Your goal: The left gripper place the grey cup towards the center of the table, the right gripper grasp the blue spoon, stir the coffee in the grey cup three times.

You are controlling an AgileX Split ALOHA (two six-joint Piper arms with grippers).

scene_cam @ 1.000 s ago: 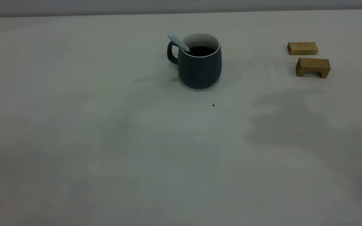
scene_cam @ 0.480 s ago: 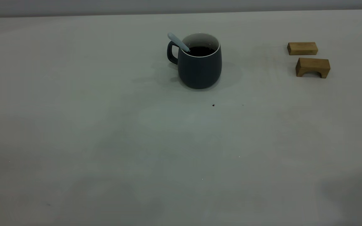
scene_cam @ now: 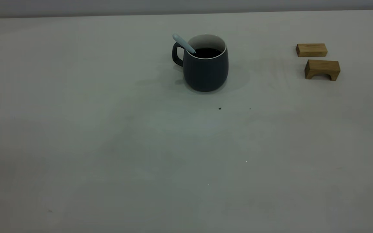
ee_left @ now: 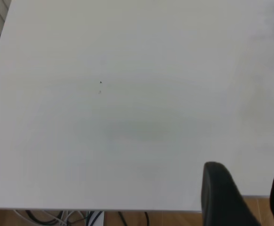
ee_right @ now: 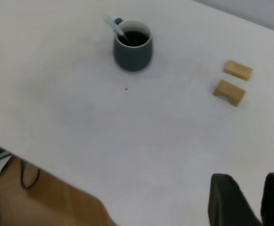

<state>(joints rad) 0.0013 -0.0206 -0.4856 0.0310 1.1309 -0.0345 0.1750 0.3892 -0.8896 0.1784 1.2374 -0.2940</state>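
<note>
The grey cup (scene_cam: 206, 71) stands upright on the table (scene_cam: 141, 145), at mid-width toward the far side, with its handle to the left. Dark coffee (scene_cam: 207, 52) shows inside it. The blue spoon (scene_cam: 183, 42) leans in the cup, its pale handle sticking up over the rim above the cup's handle. No arm appears in the exterior view. The right wrist view shows the cup (ee_right: 133, 54) and spoon (ee_right: 113, 24) far from my right gripper (ee_right: 254, 200), which is open and holds nothing. My left gripper (ee_left: 249, 190) is open over bare table near an edge, with no cup in its view.
Two tan wooden blocks lie at the far right: a flat one (scene_cam: 311, 49) and an arched one (scene_cam: 322, 69) just in front of it. A small dark speck (scene_cam: 220, 108) lies in front of the cup. Wooden floor with cables (ee_left: 80, 217) shows beyond the table's edge.
A large shadow on the table's right side slid toward the front right corner and is now gone. The cup, spoon and blocks have not moved.
</note>
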